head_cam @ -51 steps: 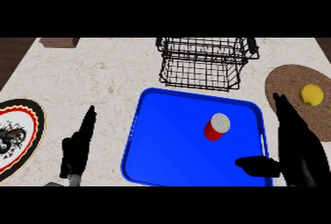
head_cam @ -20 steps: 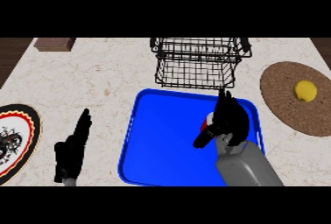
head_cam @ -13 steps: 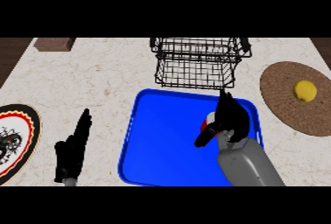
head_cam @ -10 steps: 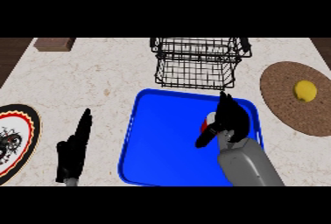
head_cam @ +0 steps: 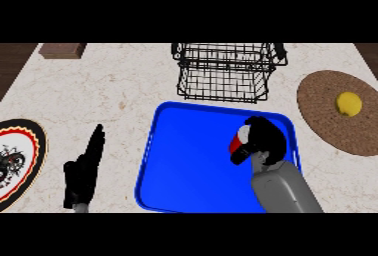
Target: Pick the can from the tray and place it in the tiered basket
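A red can (head_cam: 240,141) with a pale top stands on the blue tray (head_cam: 188,160), near its right side. My right hand (head_cam: 262,140) is curled round the can from the right and hides most of it. The black wire tiered basket (head_cam: 229,70) stands just beyond the tray's far edge. My left hand (head_cam: 85,170) rests open on the counter left of the tray, fingers pointing away from me.
A round cork mat (head_cam: 343,117) with a yellow lemon (head_cam: 348,103) lies at the right. A patterned plate (head_cam: 16,160) sits at the left edge. A small brown block (head_cam: 62,49) lies at the far left corner.
My right hand's fingers have curled down round the can; before, they stood straight up beside it. The left hand has stayed still.
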You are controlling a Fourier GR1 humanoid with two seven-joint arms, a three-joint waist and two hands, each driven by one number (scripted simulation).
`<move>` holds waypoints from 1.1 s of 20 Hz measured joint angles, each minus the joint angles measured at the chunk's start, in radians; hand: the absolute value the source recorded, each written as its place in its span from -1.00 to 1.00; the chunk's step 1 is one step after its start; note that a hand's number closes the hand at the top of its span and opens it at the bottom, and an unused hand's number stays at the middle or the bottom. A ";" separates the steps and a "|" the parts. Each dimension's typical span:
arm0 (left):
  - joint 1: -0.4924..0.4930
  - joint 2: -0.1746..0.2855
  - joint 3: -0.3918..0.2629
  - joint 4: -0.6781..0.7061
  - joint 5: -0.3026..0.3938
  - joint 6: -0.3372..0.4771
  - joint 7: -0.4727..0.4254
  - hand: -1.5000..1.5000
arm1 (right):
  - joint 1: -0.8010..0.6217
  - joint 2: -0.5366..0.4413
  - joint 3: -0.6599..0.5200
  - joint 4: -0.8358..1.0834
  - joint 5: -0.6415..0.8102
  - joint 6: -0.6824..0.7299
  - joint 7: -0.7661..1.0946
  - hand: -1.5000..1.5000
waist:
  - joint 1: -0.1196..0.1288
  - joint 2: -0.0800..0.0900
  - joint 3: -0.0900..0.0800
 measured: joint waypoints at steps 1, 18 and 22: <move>0.011 0.005 0.000 -0.014 -0.001 -0.004 -0.001 0.00 | -0.002 0.001 -0.005 0.007 0.002 0.000 -0.008 1.00 | 0.002 -0.001 0.000; 0.014 -0.013 0.026 -0.005 -0.025 -0.024 -0.005 0.00 | -0.007 -0.265 0.055 0.042 0.018 0.118 -0.514 1.00 | 0.002 -0.001 0.000; 0.013 -0.020 0.022 -0.022 -0.034 -0.014 0.019 0.00 | -0.013 -0.415 -0.026 0.045 -0.064 0.140 -0.770 1.00 | -0.001 0.003 0.001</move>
